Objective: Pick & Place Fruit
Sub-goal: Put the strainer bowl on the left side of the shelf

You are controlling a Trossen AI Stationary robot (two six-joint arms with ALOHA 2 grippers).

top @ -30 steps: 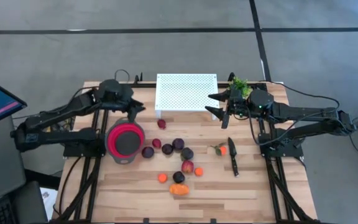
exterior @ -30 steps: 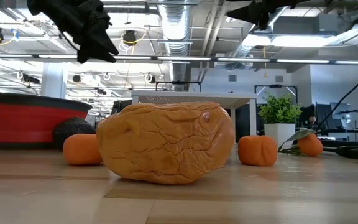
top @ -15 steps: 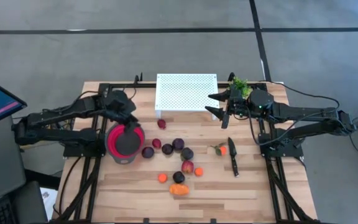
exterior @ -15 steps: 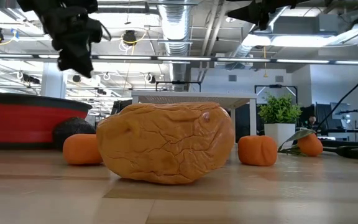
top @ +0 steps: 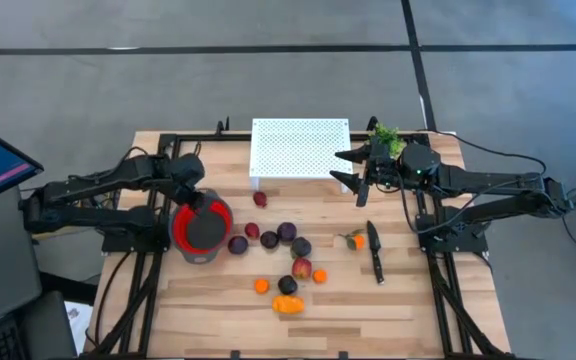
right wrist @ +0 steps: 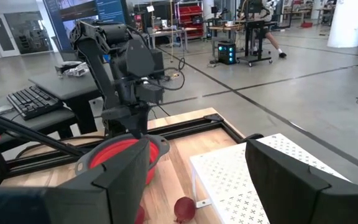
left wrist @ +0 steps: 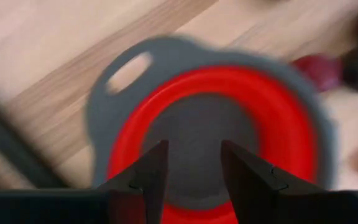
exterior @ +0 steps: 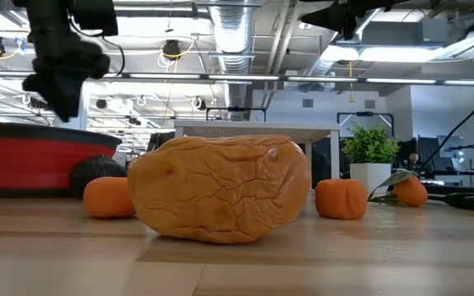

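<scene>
A red bowl with a grey rim (top: 201, 228) stands at the table's left. My left gripper (top: 194, 200) hangs over it, pointing down, open and empty; in its wrist view (left wrist: 194, 146) the bowl's dark bottom (left wrist: 197, 124) shows between the fingers. The fruit lie loose on the wood right of the bowl: dark plums (top: 286, 232), a red ball (top: 260, 199), a red-yellow ball (top: 301, 268), small oranges (top: 261, 286) and a larger orange piece (top: 288, 304) (exterior: 220, 189). My right gripper (top: 356, 175) (right wrist: 197, 146) waits open, level, high beside the white rack.
A white perforated rack (top: 300, 150) stands at the far middle, with a small green plant (top: 384, 135) to its right. A black-handled knife (top: 375, 250) lies right of the fruit, next to a small orange (top: 356, 240). The bowl's handle hole (left wrist: 128, 71) is on its rim.
My left gripper has swung from a slant to pointing down, sinking a little and moving toward the table's near-left, and now hangs over the bowl. Its fingers stay apart. My right arm and the fruit have kept still.
</scene>
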